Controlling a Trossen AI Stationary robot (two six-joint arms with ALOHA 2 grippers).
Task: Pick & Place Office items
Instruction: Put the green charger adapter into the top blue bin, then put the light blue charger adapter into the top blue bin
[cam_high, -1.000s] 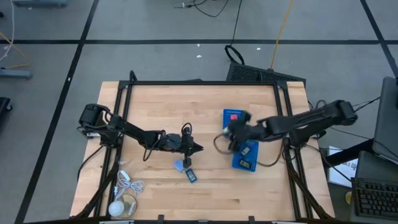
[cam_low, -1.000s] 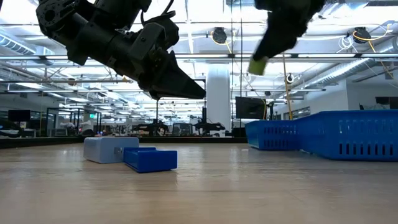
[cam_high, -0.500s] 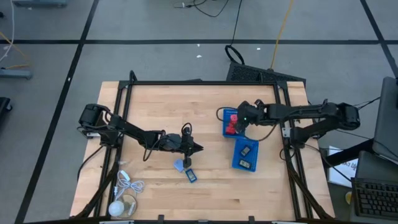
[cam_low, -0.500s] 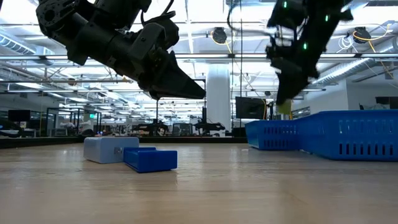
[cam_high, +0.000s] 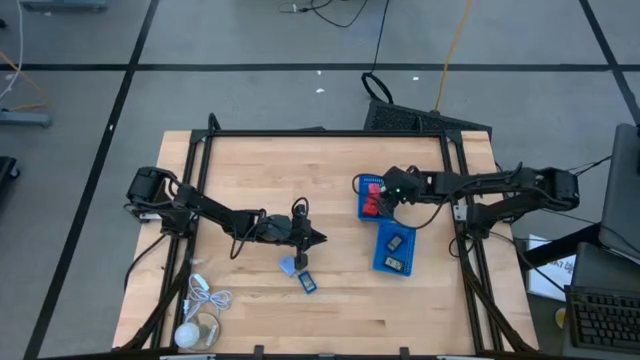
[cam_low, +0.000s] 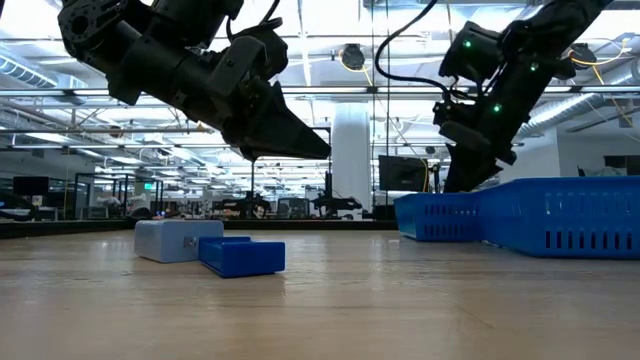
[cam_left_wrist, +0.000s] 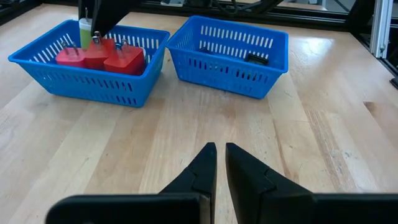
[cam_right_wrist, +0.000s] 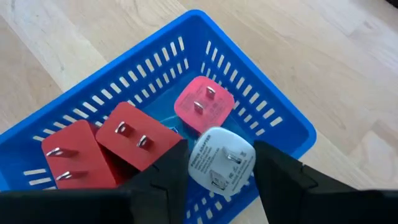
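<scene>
Two small blocks lie flat on the table: a pale grey-blue one (cam_high: 288, 266) (cam_low: 178, 240) and a blue one (cam_high: 307, 282) (cam_low: 242, 256). My left gripper (cam_high: 318, 239) (cam_left_wrist: 221, 151) hovers above and just beyond them, shut and empty. My right gripper (cam_high: 383, 203) (cam_right_wrist: 219, 146) is over the far blue tray (cam_high: 362, 183) (cam_right_wrist: 273, 118), shut on a pale plug adapter (cam_right_wrist: 221, 160) (cam_left_wrist: 85, 32). Three red plug adapters (cam_right_wrist: 140, 142) (cam_left_wrist: 102, 55) lie in that tray. The near tray (cam_high: 380, 262) (cam_left_wrist: 227, 71) holds black pieces (cam_high: 396, 242) (cam_left_wrist: 257, 59). My right gripper pinches the pale plug adapter by two opposite sides of its body (cam_right_wrist: 198, 163), one finger (cam_right_wrist: 165, 180) on each side. It comes from above, slanting down into the far tray. The prong face points back at the wrist camera. Whether the adapter touches the red ones below, I cannot tell.
A coiled white cable (cam_high: 205, 298) and a round white object (cam_high: 190, 335) sit at the table's near left corner. The two blue trays stand side by side on the right half. Bare wood lies between the blocks and the trays.
My right gripper, carrying the pale adapter, has moved from above the table's middle toward the far right and come down over the far tray with the red adapters. It stays shut on the adapter. My left arm and the two blocks have kept still.
</scene>
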